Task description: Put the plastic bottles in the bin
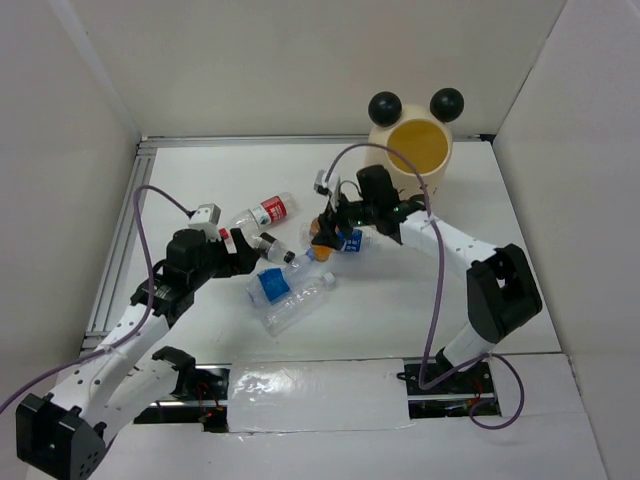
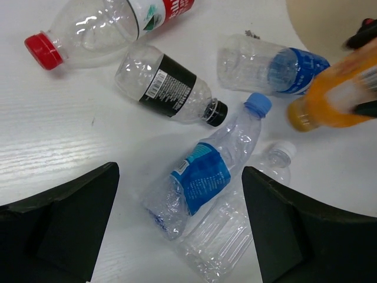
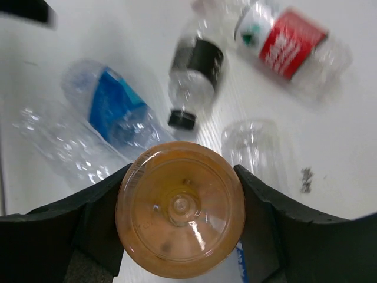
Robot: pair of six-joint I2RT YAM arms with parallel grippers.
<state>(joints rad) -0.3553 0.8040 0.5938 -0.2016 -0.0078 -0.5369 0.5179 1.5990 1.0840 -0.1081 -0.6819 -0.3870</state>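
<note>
My left end effector [image 2: 179, 174] hangs with its fingers apart over a blue-label bottle [image 2: 203, 177], which lies alongside a clear bottle [image 2: 227, 239] on the worktop [image 1: 400, 300]. A red-label bottle [image 1: 268, 211] and a black-label bottle [image 2: 168, 85] lie just beyond. My right end effector [image 3: 181, 218] is clamped on the orange bottle [image 2: 330, 94], near the bin [image 1: 440, 178] at the far right.

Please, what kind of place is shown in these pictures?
Probably a lab robot test cell: a white table boxed in by plain white panels, with left arm and right arm bolted at its edge.
</note>
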